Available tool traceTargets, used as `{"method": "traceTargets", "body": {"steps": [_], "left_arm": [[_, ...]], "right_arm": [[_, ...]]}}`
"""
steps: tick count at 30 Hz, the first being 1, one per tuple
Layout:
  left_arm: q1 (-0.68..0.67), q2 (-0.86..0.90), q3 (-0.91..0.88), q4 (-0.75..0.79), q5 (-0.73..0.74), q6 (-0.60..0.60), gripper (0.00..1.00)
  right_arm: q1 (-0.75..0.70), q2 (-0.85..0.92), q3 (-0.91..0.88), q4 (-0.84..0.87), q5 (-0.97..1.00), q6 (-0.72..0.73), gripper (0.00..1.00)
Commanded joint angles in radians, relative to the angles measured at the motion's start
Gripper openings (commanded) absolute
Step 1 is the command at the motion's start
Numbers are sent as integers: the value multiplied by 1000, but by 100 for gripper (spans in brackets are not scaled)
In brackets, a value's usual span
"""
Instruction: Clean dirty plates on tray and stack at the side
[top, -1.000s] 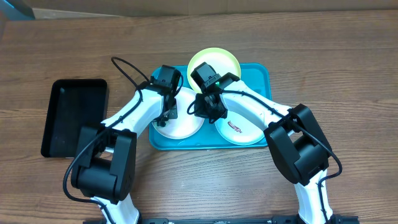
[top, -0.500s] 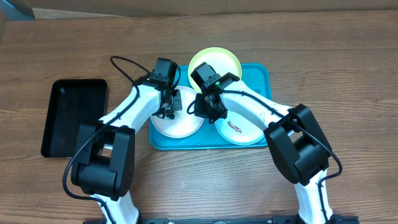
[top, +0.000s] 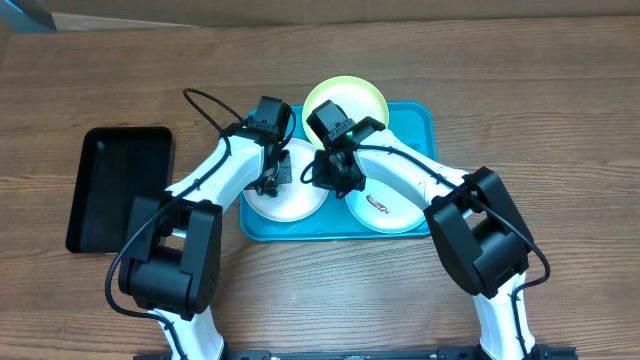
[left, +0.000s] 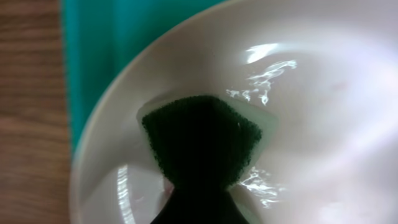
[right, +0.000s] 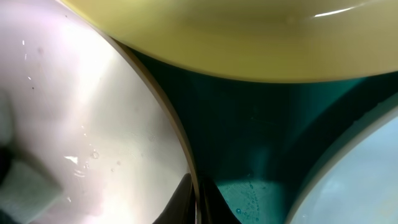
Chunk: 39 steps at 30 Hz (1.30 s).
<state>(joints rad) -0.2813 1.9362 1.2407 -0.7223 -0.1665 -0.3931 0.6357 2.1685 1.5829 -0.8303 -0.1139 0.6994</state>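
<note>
A teal tray (top: 420, 120) holds three plates. The left white plate (top: 290, 205) is wet and shiny; in the left wrist view (left: 323, 93) it fills most of the frame. My left gripper (top: 272, 172) is shut on a dark green sponge (left: 202, 137) pressed on that plate. My right gripper (top: 328, 178) is shut on the same plate's right rim (right: 180, 143). A white plate with a red smear (top: 385, 208) lies at the right. A yellow-green plate (top: 375, 98) sits at the back, partly hidden by my right arm.
A black rectangular bin (top: 118, 185) stands on the wooden table (top: 560, 120) left of the tray. Water drops lie on the tray floor (right: 249, 199) between the plates.
My left gripper with the sponge shifted slightly up and left on the white plate, then came back right and down. The right arm has not moved.
</note>
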Motion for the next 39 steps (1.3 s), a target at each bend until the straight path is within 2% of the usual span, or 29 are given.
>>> {"method": "traceTargets", "body": {"steps": [1,6,13,20,28,32,39], "left_arm": [[14,64,-24,-82,-183,-35,4],[13,26,51,-143,-177,-87,4],[14,-31,124,-105,7,-75,4],[13,12,105,-81,132,-79,4],[12,127,94,-42,372,-35,4],[14,172,94,-64,294,-30,4],[21,173,117,-193,-70,-35,4]], "right_arm": [[-1,16,-11,-11,69,8,4],[-1,16,-11,-9,69,8,4],[-1,16,-11,-13,72,8,4],[-1,16,-11,-12,72,8,4],[-1,16,-11,-9,72,8,4],[-1,16,-11,-11,72,8,4],[-1,16,-11,-12,72,8,4]]}}
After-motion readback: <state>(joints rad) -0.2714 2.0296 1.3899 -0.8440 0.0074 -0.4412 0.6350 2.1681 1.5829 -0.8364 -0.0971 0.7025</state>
